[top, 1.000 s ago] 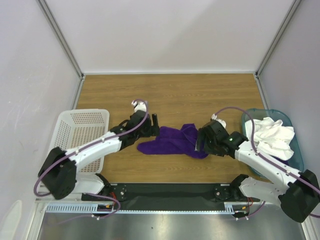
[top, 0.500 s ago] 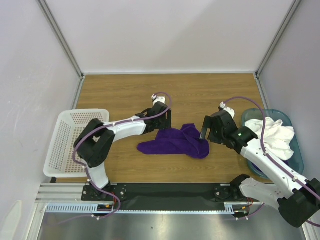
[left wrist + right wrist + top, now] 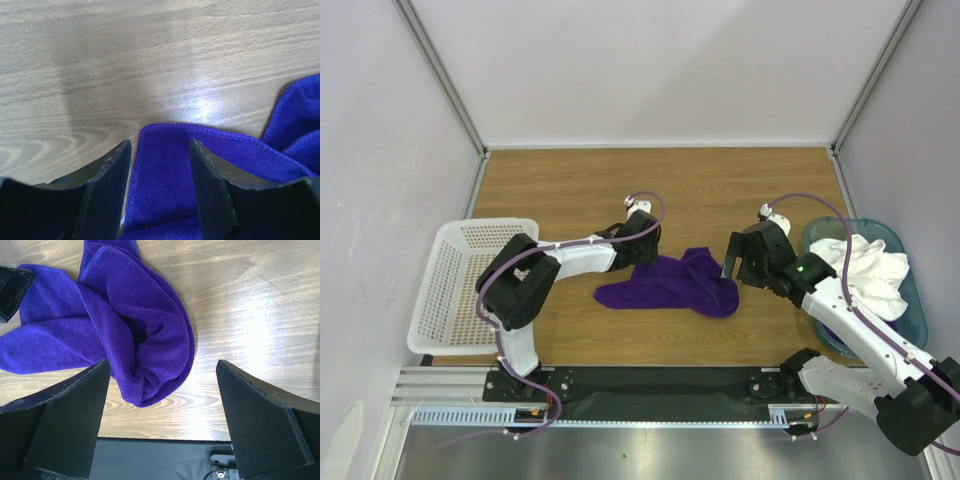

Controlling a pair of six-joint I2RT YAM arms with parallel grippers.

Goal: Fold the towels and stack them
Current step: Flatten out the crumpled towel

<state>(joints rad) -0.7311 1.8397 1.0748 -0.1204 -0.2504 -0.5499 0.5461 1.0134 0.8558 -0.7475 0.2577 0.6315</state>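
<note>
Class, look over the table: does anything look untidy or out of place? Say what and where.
The purple towel lies crumpled mid-table, bunched at its right end rather than flat. The white towel sits heaped, unfolded, in the teal bin.

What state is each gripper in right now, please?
Left gripper: open, jaws straddling the purple towel's edge, not clamped on it.
Right gripper: open wide over the towel's bunched end, holding nothing.

- One crumpled deep-purple cloth towel (image 3: pixel 670 283)
- One plain white cloth towel (image 3: pixel 865 270)
- One white perforated plastic basket (image 3: pixel 455 290)
- One teal plastic bin (image 3: pixel 817 238)
- Two white-and-black robot arms (image 3: pixel 565 262) (image 3: pixel 840 305)
</note>
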